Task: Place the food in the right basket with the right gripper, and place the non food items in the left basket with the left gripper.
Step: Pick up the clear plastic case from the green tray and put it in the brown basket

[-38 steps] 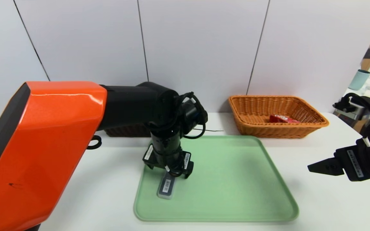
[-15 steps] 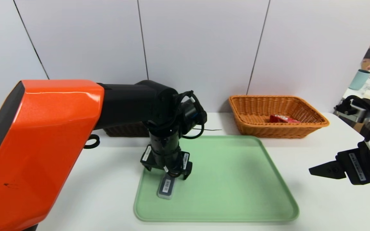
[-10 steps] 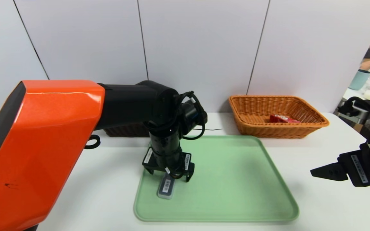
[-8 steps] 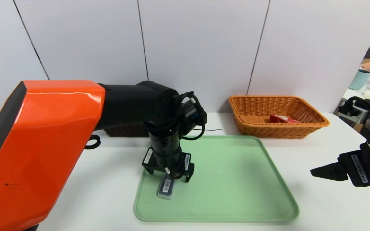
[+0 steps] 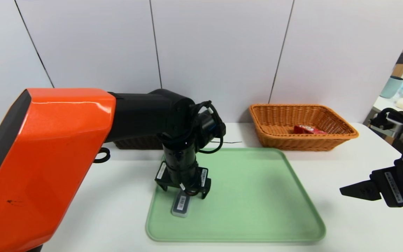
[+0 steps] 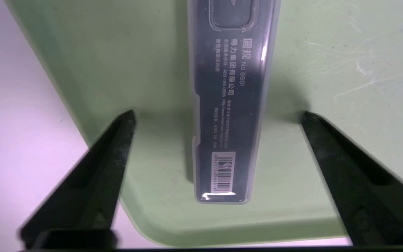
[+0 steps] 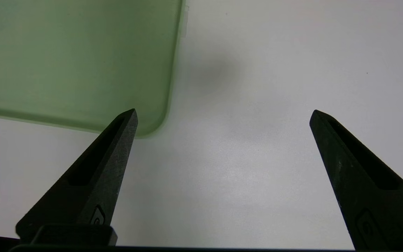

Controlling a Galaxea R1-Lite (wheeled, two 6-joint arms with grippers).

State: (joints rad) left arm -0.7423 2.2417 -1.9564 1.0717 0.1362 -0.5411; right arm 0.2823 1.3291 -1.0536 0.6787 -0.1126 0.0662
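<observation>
A slim dark case in a clear plastic box with a barcode (image 5: 181, 204) (image 6: 227, 105) lies at the near left corner of the green tray (image 5: 257, 196). My left gripper (image 5: 184, 191) (image 6: 217, 113) hangs open just above it, one finger on each side of the case, not touching it. My right gripper (image 5: 357, 190) (image 7: 222, 112) is open over bare table to the right of the tray, holding nothing. The right wicker basket (image 5: 303, 140) holds a red food packet (image 5: 308, 130). The left basket (image 5: 135, 142) is mostly hidden behind my left arm.
The tray's corner (image 7: 152, 126) shows beside my right gripper's finger. White table (image 5: 345, 157) surrounds the tray. A thin black cable (image 5: 231, 142) lies behind the tray. Shelves with cups stand at the far right beyond the table.
My left gripper has kept its height above the case and stays open. My right gripper has drifted a little lower and to the right.
</observation>
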